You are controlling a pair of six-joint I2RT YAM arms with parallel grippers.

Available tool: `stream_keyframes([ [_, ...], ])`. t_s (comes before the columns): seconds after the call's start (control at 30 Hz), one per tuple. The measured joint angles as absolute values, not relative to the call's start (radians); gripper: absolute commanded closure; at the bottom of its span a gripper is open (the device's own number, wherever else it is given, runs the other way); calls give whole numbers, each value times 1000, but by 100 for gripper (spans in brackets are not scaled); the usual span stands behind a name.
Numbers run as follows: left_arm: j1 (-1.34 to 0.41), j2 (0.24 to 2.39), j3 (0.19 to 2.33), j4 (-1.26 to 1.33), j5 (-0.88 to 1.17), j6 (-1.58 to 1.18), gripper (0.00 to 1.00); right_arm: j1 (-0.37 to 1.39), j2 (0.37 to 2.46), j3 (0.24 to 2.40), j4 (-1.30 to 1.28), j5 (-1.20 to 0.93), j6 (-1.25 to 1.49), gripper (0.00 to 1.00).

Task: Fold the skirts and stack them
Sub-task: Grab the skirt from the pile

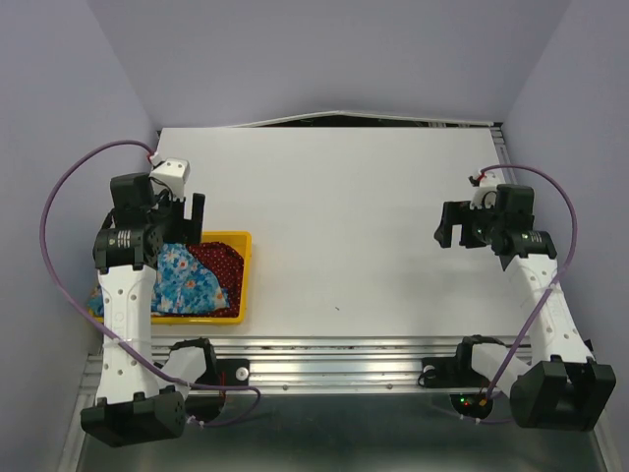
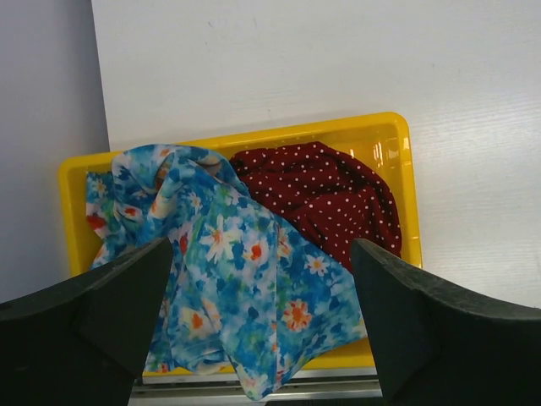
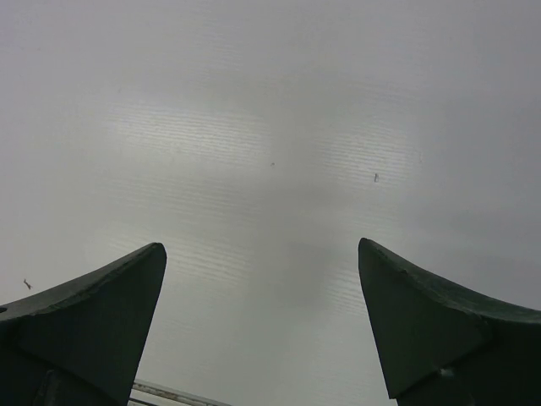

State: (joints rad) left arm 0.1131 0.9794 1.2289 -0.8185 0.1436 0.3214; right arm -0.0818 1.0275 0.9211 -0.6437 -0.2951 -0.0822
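Note:
The blue flowered skirt [image 2: 232, 288] lies crumpled in the yellow tray [image 2: 390, 144], partly over the dark red dotted skirt [image 2: 325, 190] beside it. One blue corner hangs over the tray's near rim. In the top view the blue skirt [image 1: 192, 280] and red skirt [image 1: 221, 264] sit in the tray [image 1: 243, 280] at the table's near left. My left gripper [image 2: 258, 326] is open and empty, held above the skirts. My right gripper [image 3: 262, 321] is open and empty above bare table on the right [image 1: 454, 226].
The white table [image 1: 344, 216] runs back to a lavender wall. A metal rail [image 1: 334, 356] lines the near edge by the arm bases. Purple cables loop from both arms.

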Motion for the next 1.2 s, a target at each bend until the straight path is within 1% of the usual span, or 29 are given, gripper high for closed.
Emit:
stream_keyframes([
  [0.13,128,992,1235,-860,118,348,2,-82,1030,921,-644,-300,-82,0],
  [0.3,316,1085,1237,-909,125,422,2,-82,1030,921,-644,-316,-83,0],
  [0.43,403,1182,1237,-915,123,476,2,-82,1030,921,-645,-327,-83,0],
  [0.7,435,1314,1237,-885,123,552,2,-82,1033,921,-646,-347,-83,0],
  [0.9,448,1396,1230,-798,109,581,2,-82,1076,921,-647,-363,-83,0],
  [1.13,451,1489,1132,-683,88,596,2,-82,1126,932,-662,-374,-83,0],
  [1.17,452,1496,1118,-673,86,597,2,-82,1129,938,-667,-376,-83,0],
  [1.2,454,1510,1097,-659,81,598,10,-82,1131,942,-667,-376,-83,0],
])
